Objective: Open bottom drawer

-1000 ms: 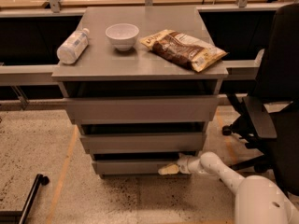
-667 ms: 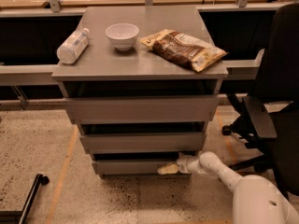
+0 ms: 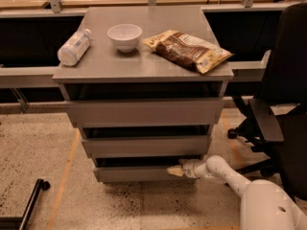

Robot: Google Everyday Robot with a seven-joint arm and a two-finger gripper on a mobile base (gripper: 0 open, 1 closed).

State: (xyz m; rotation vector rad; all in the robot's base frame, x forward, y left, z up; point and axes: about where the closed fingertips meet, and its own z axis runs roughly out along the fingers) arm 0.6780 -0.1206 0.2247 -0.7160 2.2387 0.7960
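Note:
The bottom drawer (image 3: pixel 136 173) is the narrowest grey flat front, lowest of three in the grey cabinet, with a dark gap above its top edge. My gripper (image 3: pixel 174 170) reaches in from the lower right on a white arm (image 3: pixel 225 172). Its pale fingertips rest at the top right edge of the bottom drawer's front. The mid-sized drawer (image 3: pixel 146 145) and the widest drawer (image 3: pixel 144 112) sit above it, each stepping further out.
On the cabinet top (image 3: pixel 144 66) lie a plastic bottle (image 3: pixel 73 47), a white bowl (image 3: pixel 124 36) and a snack bag (image 3: pixel 188 50). A black office chair (image 3: pixel 280 104) stands close at the right. A black bar (image 3: pixel 29 205) lies on the speckled floor at lower left.

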